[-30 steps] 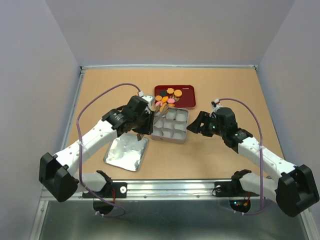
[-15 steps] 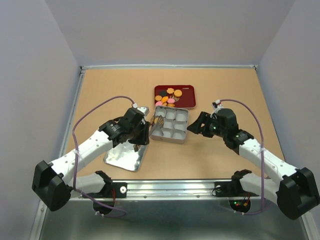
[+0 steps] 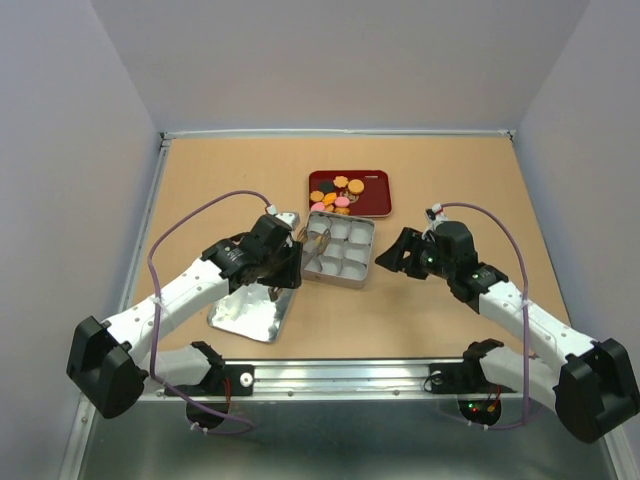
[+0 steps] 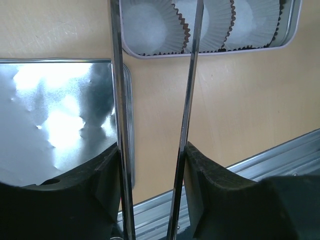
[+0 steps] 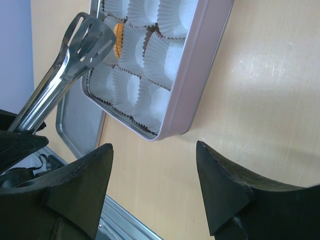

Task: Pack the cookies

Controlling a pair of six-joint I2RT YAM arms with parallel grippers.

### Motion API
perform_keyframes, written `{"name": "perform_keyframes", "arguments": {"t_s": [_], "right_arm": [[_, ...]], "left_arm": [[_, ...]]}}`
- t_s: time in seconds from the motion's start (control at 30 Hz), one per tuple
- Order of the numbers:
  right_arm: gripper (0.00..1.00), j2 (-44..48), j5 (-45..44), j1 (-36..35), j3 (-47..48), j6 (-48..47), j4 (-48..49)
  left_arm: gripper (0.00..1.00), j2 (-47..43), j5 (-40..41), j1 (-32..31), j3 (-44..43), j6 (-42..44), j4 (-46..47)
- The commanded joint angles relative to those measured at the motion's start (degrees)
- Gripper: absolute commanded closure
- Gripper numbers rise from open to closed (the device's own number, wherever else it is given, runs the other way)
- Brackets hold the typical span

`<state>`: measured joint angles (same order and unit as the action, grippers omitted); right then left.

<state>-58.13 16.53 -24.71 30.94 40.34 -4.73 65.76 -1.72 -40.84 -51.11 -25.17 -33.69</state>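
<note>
Several cookies point(image 3: 338, 192), orange, yellow, pink and dark brown, lie on the dark red tray point(image 3: 381, 180). One orange cookie point(image 5: 118, 39) stands on edge in a paper cup in the middle of the silver tin's left side. My left gripper point(image 3: 285, 262) point(image 4: 152, 147) is shut on metal tongs point(image 4: 191, 90). The tongs' tips point(image 5: 85, 40) hover, slightly spread, over that cup and carry nothing. My right gripper point(image 3: 392, 252) point(image 5: 154, 144) stands open just right of the tin, with only bare table between its fingers.
The tin's silver lid point(image 3: 253, 305) point(image 4: 55, 115) lies flat to the left of the tin, under my left wrist. White paper cups line the tin's other compartments point(image 4: 150, 27). A metal rail point(image 3: 340, 372) runs along the table's near edge.
My left arm has drawn back from the red tray. The tongs' tips now sit over the tin's middle-left cup and have spread a little. The right arm has barely moved.
</note>
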Motion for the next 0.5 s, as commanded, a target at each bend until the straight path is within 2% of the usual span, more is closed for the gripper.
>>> {"name": "perform_keyframes", "arguments": {"t_s": [0.0,0.23,0.47], "right_arm": [[0.28,0.91,0.25,0.19,-0.79,0.0,1.66],[0.28,0.82,0.25,0.19,-1.14,-0.17,1.66],[0.28,0.03,0.16,0.28,-1.23,-0.7,1.74]], "left_arm": [[0.43,-0.72,3.3,-0.29,-1.71,0.12,-1.11],[0.43,-0.63,5.05,-0.29,-6.71,0.29,-3.75],[0.42,5.42,9.62,-0.12,-20.4,4.94,-5.33]]}}
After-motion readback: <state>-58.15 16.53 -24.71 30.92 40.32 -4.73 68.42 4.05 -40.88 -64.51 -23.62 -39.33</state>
